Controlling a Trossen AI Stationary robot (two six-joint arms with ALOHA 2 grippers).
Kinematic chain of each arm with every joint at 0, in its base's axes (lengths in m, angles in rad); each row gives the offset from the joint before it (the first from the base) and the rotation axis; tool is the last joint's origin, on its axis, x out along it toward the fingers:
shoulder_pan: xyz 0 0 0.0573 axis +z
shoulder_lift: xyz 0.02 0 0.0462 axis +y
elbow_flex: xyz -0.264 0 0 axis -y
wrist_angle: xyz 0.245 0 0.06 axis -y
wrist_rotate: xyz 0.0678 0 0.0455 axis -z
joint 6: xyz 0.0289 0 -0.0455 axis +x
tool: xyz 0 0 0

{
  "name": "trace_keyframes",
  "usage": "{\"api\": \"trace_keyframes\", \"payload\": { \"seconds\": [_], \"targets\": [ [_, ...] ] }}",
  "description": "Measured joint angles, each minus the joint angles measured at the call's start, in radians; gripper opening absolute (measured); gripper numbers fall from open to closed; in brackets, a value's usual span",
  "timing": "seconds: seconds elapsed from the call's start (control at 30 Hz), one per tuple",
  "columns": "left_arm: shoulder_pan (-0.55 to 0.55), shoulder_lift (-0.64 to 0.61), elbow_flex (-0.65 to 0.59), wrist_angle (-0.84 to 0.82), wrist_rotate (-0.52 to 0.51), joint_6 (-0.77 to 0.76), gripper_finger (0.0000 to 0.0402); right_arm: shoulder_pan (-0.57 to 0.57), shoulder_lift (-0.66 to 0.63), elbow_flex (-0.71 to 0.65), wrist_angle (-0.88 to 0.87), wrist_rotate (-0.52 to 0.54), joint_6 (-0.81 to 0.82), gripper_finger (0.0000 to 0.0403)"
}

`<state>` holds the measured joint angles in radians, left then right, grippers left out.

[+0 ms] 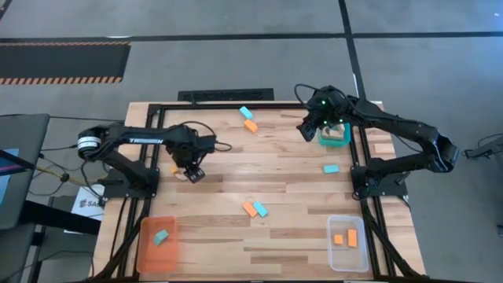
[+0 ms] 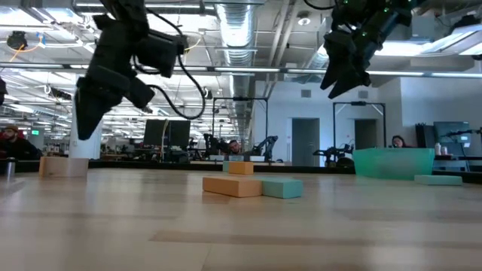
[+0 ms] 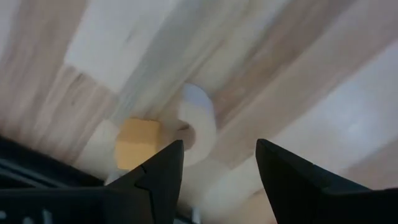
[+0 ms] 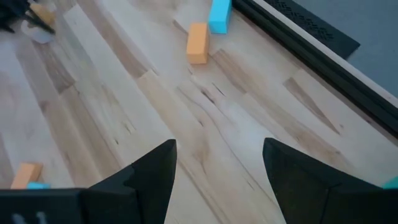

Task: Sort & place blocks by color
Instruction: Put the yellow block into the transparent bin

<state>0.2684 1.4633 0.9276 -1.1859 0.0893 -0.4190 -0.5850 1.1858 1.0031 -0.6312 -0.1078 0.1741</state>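
Lettering "TROSSEN" runs in white along the left arm (image 1: 143, 139). Left pincer (image 3: 217, 163), fingers apart, hangs over a pale arch-shaped block (image 3: 198, 122) beside an orange block (image 3: 137, 143). Right pincer (image 4: 219, 163), fingers apart, hovers above bare tabletop (image 4: 186, 118), orange and blue blocks (image 4: 198, 42) ahead.

A robotics lab: bare ceiling ducts (image 2: 248, 22), far desks with seated people (image 2: 397, 141), and another robot arm (image 2: 265, 143) beyond the table (image 2: 241, 226).

Grey floor (image 1: 236, 63) (hazard-striped strip (image 1: 63, 79) at one side); exposed ceiling ducts (image 2: 241, 19) overhead.
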Motion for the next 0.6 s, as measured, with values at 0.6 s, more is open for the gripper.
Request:
{"api": "trace_keyframes", "payload": {
  "seconds": [0.6],
  "targets": [
    [0.208,-0.214,-0.273,0.081,0.029,-0.567,0.0190,0.000,0.000,0.000,0.042,-0.001,-0.025,0.0263]
  ]
}}
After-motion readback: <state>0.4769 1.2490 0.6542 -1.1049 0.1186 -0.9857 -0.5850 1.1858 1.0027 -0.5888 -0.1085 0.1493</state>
